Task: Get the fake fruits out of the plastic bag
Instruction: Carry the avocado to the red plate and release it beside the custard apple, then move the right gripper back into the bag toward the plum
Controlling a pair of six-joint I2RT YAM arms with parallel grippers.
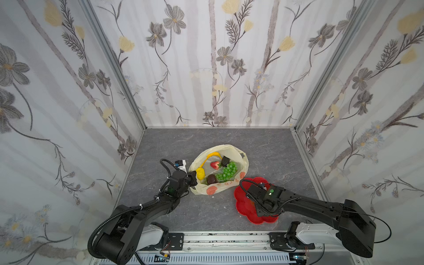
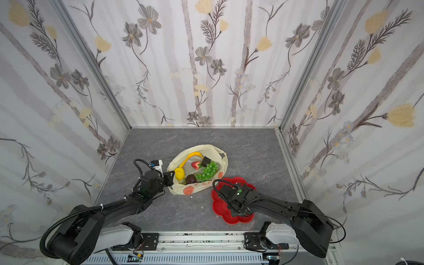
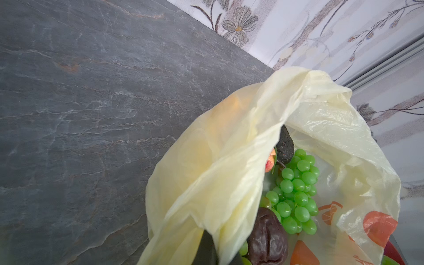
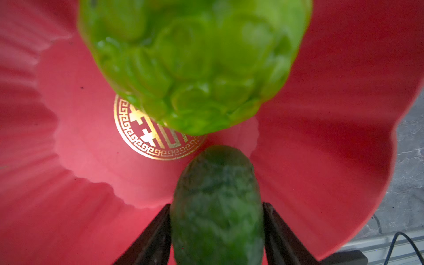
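Note:
The plastic bag [image 1: 231, 151] lies open mid-table. In it are fake fruits: a banana [image 1: 212, 156], a lemon [image 1: 200, 173], a strawberry [image 1: 215, 164], a grape bunch [image 1: 227, 172] and two blackish-brown fruits [image 1: 211, 179]. My left gripper [image 3: 215, 254] is shut on the bag's near-left edge [image 3: 229, 160], and the film drapes over its fingers. My right gripper [image 4: 216, 204] hangs low over the red dish [image 4: 68, 183]. Its jaws are closed on the dark green avocado [image 4: 218, 195], which lies in the dish. A bumpy lime-green fruit [image 4: 195, 68] lies just beyond the avocado.
The red flower-shaped dish [image 1: 243, 204] sits right of the bag, under my right wrist. Floral walls close the grey stone table [image 1: 263, 149] on three sides. The metal rail [image 1: 224, 241] with both arm bases runs along the front edge.

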